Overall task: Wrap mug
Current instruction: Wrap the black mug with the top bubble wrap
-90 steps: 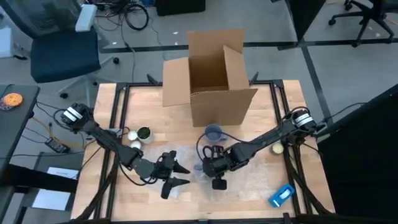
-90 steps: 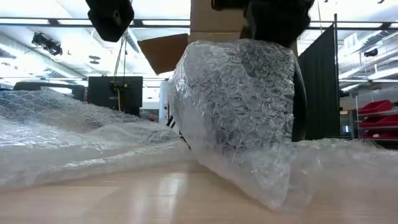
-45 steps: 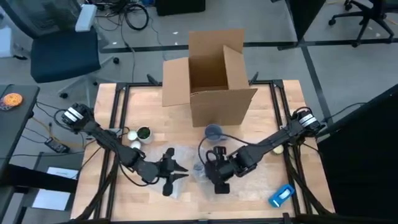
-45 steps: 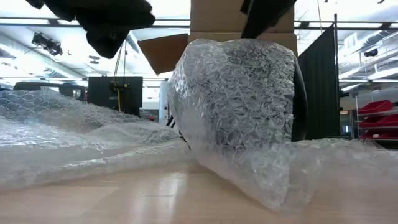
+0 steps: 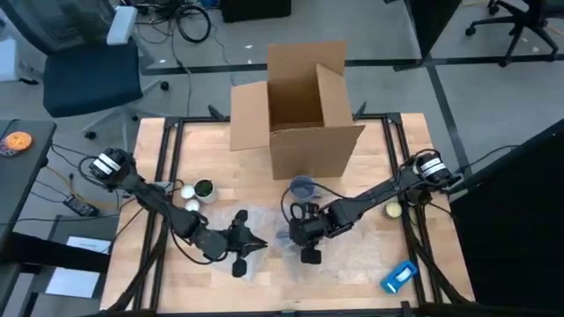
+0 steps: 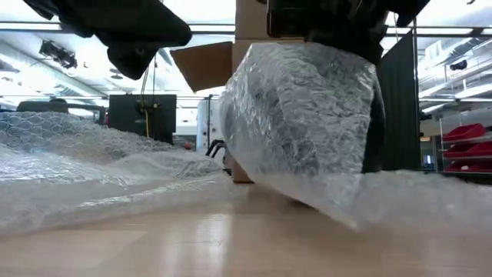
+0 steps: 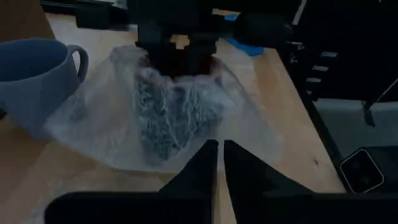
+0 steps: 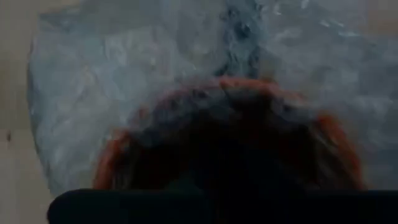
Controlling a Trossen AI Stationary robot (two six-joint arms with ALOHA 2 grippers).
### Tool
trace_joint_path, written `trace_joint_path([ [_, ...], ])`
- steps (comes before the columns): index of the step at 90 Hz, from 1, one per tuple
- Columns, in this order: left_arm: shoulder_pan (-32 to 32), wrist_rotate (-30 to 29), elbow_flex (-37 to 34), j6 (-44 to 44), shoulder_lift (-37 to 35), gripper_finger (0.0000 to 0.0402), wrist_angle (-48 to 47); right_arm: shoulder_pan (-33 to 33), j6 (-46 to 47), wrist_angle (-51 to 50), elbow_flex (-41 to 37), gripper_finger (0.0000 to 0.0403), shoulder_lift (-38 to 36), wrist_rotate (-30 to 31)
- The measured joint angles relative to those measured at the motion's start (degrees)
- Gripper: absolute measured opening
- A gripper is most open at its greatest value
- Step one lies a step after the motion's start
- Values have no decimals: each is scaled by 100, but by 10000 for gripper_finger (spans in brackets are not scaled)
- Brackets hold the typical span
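The mug (image 7: 177,112), swathed in bubble wrap (image 6: 300,131), sits near the table's (image 5: 370,277) front middle, tipped with one edge off the wood in the low view. The right gripper (image 5: 301,231) is clamped on the wrapped mug from above. Just left of it, the left gripper (image 5: 249,246) hovers with fingers (image 7: 202,165) nearly together, holding nothing. A blue mug (image 5: 302,187) stands just beyond, before the open cardboard box (image 5: 300,110).
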Motion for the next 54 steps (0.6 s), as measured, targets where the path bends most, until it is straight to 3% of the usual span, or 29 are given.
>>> trace_joint_path([
  [13, 0, -121, 0, 2, 1, 15, -8, 65, 25, -369, 344, 0, -39, 37],
  [30, 0, -149, 0, 4, 86, 15, 5, 373, -101, -998, 1054, 0, -107, 794],
  [54, 2, -153, 0, -76, 331, 15, 98, 389, -84, -1087, 915, 0, -101, 1172],
])
